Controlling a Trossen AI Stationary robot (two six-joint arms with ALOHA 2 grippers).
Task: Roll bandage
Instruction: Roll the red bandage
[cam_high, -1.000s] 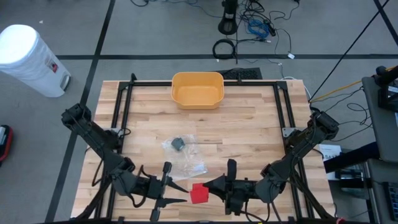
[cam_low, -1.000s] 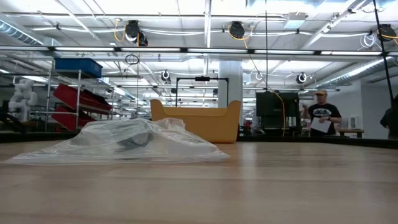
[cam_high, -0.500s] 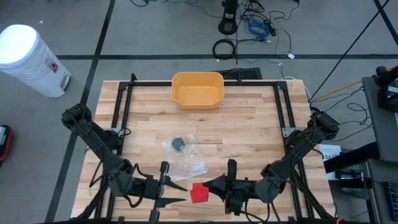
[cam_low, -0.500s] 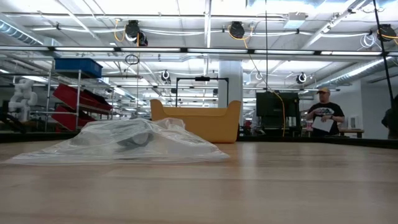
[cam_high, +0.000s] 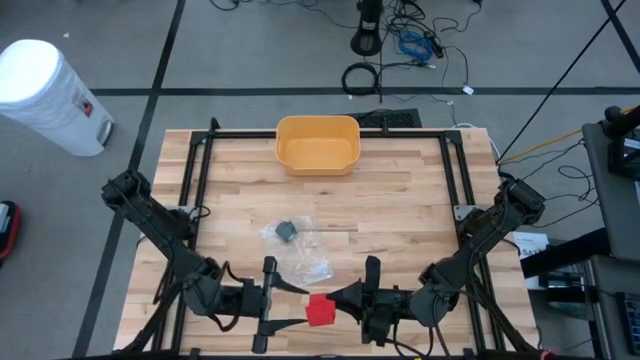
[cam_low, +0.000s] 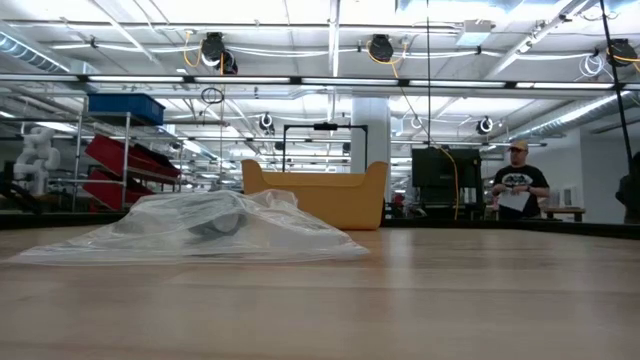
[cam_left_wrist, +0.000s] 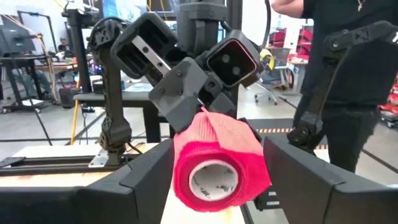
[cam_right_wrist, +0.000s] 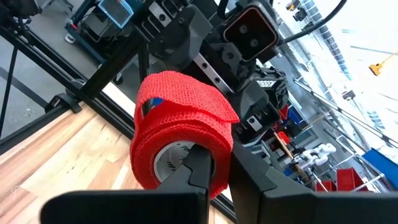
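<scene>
A red bandage roll with a white core hangs near the table's front edge, between both grippers. My right gripper comes from the right and is shut on it. My left gripper faces it from the left, open. In the left wrist view the left gripper's fingers stand on either side of the bandage roll without clearly touching it. A loose flap of bandage lies over the roll's top. The low view shows neither gripper nor the roll. My right gripper holds the roll by its wall, with one finger inside the white core and the other outside. The fingers come level from the table's right, along the roll's axis. The roll is lifted clear of the table, its axis level.
A clear plastic bag with a dark item inside lies mid-table, just beyond the grippers. A yellow bin stands at the far edge. A person stands in the room behind the table. A white trash can is on the floor at left.
My left gripper has opened further, its fingers now spread on either side of the bandage roll. The roll has stayed in place in my right gripper.
</scene>
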